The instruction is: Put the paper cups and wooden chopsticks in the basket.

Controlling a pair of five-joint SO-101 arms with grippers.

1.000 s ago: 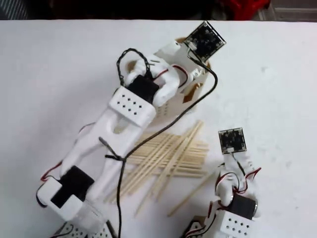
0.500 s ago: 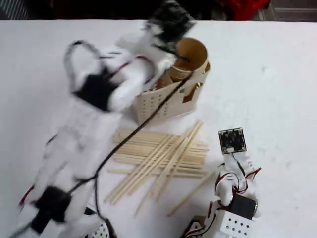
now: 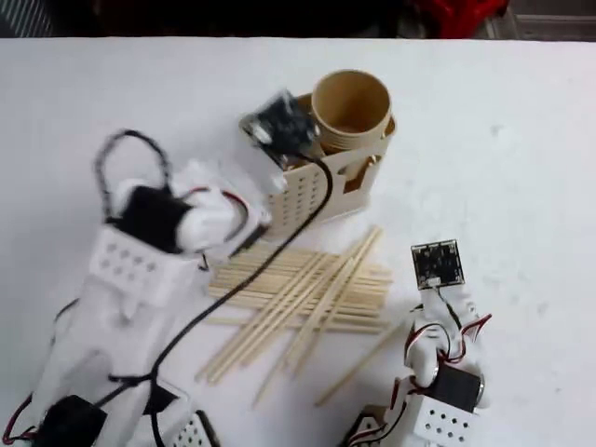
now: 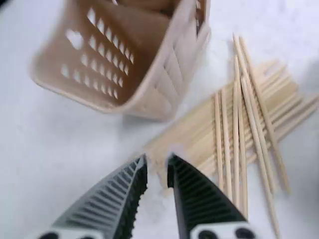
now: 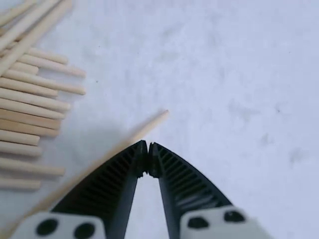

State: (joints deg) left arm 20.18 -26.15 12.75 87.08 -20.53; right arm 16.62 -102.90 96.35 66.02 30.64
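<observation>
Overhead, a heap of wooden chopsticks (image 3: 307, 289) lies on the white worktop (image 3: 521, 168) just in front of a pale perforated basket (image 3: 317, 191). The basket stands upright, and a stack of tan paper cups (image 3: 352, 102) already sits in its far right corner, mouth up.

Most of the sticks run side to side across the worktop. A few slant over them, pointing up toward the basket. One stray chopstick (image 3: 358, 365) lies apart from the heap, nearer the right arm, on the same slant.

The left end effector (image 4: 157, 162) hangs above the bare worktop. Its two ribbed black fingers are parted by a narrow gap and hold nothing. From its wrist, the basket's wall and the near ends of the heap both lie just beyond the fingertips, with the basket on one side and the sticks fanning away on the other.

The right end effector (image 5: 148, 147) sits low at the front edge. Its tips are pressed together and it is empty, with the stray stick's end just past them.

By my judgement the left arm is the better placed for the heap. Its fingers are already turned to close across the upper sticks' length.

The chopsticks are plain, light, slim and round, lying loose and overlapping.
</observation>
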